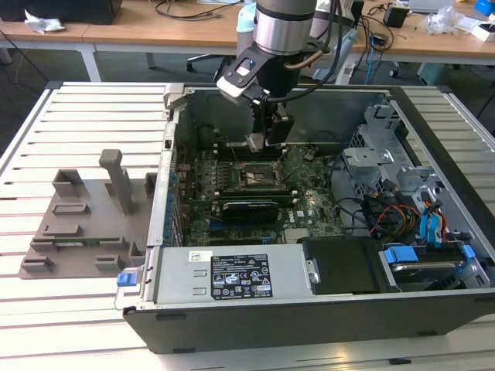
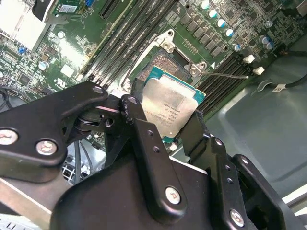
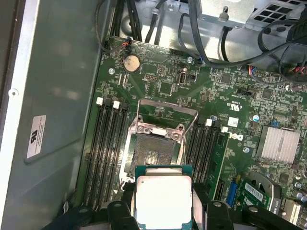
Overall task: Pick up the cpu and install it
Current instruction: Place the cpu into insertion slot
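My gripper (image 1: 261, 141) hangs inside the open computer case (image 1: 178, 100), shut on the cpu (image 1: 255, 142). The cpu (image 2: 170, 108) is a small square chip with a silvery lid and a green rim, pinched by its edges between the two black fingers (image 2: 136, 120). In the first wrist view the cpu (image 3: 164, 199) sits just short of the open socket (image 3: 153, 148), whose metal frame (image 3: 168, 115) is swung up. The socket (image 2: 165, 62) lies bare beneath and beyond the chip. In the exterior view the socket (image 1: 259, 176) is below the gripper, a little apart from it.
Memory slots (image 3: 108, 143) flank the socket on both sides. A silver heatsink (image 3: 280, 143) and cables (image 1: 387, 216) lie toward the drive cage (image 1: 387, 154). The power supply (image 1: 232, 278) fills the case's near side. A grey plastic fixture (image 1: 85, 224) stands on the slatted table at the exterior view's left.
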Controlling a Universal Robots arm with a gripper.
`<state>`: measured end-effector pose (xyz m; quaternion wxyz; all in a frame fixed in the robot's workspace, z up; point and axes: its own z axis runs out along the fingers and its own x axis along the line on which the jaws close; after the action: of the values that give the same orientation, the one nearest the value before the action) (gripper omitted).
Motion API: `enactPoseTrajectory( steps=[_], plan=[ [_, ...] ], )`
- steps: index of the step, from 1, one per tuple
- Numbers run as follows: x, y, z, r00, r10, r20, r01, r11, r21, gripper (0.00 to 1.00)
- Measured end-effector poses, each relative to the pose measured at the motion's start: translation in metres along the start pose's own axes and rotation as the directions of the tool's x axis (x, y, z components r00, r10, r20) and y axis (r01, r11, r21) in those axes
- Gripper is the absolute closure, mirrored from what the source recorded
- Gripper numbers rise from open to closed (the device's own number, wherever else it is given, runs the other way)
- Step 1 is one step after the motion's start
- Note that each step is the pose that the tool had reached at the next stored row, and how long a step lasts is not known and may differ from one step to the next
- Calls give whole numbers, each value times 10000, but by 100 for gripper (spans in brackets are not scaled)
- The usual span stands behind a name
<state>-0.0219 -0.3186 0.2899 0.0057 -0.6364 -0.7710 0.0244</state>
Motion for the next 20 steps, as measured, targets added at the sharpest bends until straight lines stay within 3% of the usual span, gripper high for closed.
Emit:
enactPoseTrajectory(
  steps=[10,20],
  plan=[
    [0,0,2,9986,533,-14,-533,9986,14,45],
    [0,0,3,9934,1148,-40,-1148,9934,30,45]
  ],
)
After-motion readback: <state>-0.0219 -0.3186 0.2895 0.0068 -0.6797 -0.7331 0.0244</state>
